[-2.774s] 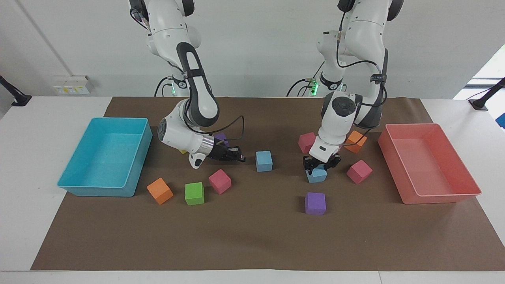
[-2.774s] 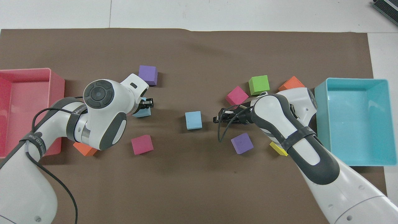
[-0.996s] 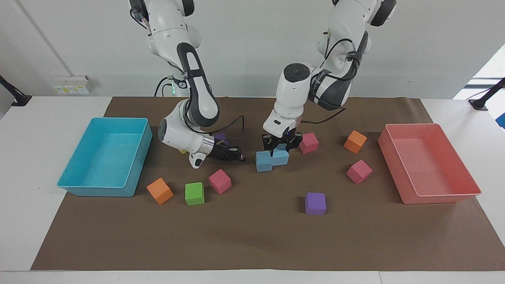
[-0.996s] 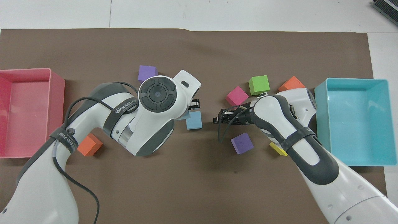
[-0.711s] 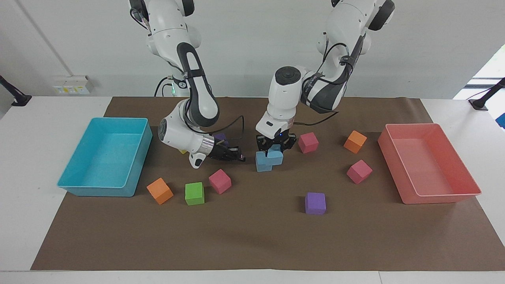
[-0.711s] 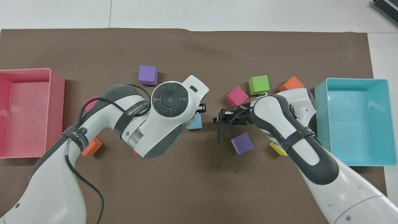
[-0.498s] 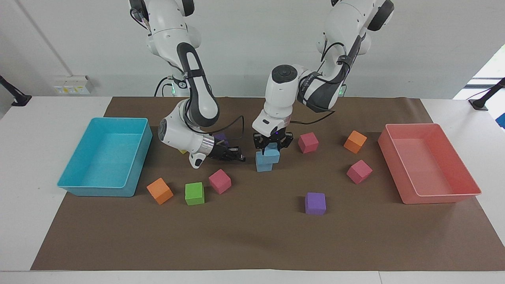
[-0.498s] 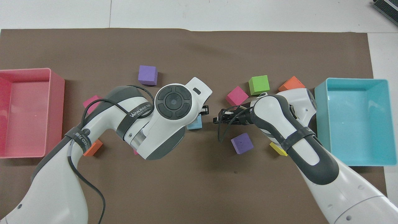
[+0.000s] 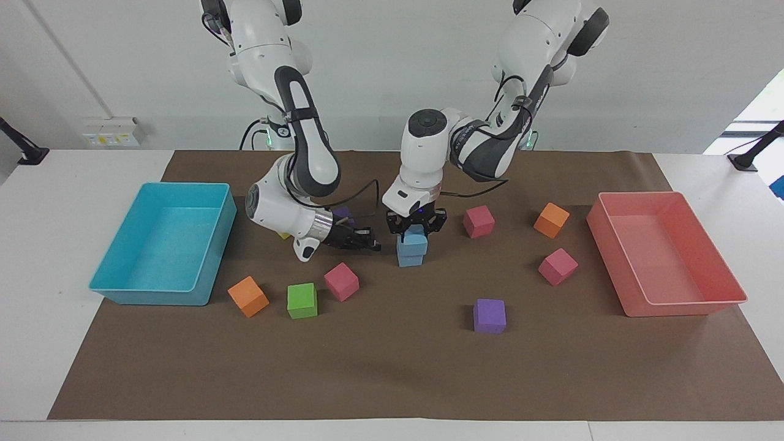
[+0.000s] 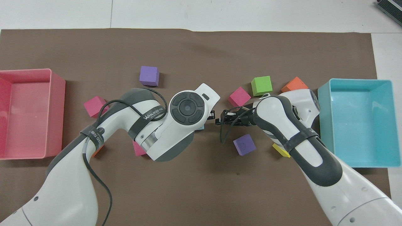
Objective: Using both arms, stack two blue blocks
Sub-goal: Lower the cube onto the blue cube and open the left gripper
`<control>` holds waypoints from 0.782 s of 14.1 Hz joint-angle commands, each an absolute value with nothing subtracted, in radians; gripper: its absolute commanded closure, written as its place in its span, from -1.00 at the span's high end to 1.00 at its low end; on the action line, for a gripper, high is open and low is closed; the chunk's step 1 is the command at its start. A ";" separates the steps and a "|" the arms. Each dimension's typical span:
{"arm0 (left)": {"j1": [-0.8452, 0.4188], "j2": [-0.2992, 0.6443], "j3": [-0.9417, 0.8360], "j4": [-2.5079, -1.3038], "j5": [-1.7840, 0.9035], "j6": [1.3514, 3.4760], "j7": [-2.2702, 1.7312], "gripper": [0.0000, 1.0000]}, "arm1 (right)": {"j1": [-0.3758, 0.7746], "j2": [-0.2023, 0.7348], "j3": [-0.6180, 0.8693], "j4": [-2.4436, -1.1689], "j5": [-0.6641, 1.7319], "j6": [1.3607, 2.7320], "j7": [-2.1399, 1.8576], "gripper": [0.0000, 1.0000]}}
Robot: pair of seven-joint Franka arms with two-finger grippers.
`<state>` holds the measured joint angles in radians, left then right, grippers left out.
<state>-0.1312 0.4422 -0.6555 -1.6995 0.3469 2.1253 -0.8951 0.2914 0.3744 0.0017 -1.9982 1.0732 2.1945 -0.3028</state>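
At table centre, the left gripper [image 9: 416,228] clamps the upper block [image 9: 416,240] directly over the lower block [image 9: 410,256], apparently just touching. The right gripper [image 9: 367,242], closed and empty, waits at the stack's nine o'clock in the facing view.

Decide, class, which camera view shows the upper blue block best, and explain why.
The facing view. There the upper blue block sits plainly on the lower blue block, gripped by the left gripper. In the overhead view the left arm's wrist covers the stack; only a blue sliver shows.
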 commanded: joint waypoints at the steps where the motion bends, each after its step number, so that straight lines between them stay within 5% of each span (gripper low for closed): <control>1: -0.143 0.465 -0.663 -1.666 0.377 2.117 -0.920 -1.00 | 0.288 0.367 0.008 -2.016 1.114 2.217 -0.333 -1.00; 11: -0.144 0.462 -0.664 -1.667 0.382 2.114 -0.951 -1.00 | 0.288 0.367 0.008 -2.016 1.114 2.217 -0.334 -1.00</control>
<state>-0.1346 0.4447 -0.6622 -1.6934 0.3491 2.1252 -0.9186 0.2914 0.3744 0.0017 -1.9983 1.0732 2.1945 -0.3028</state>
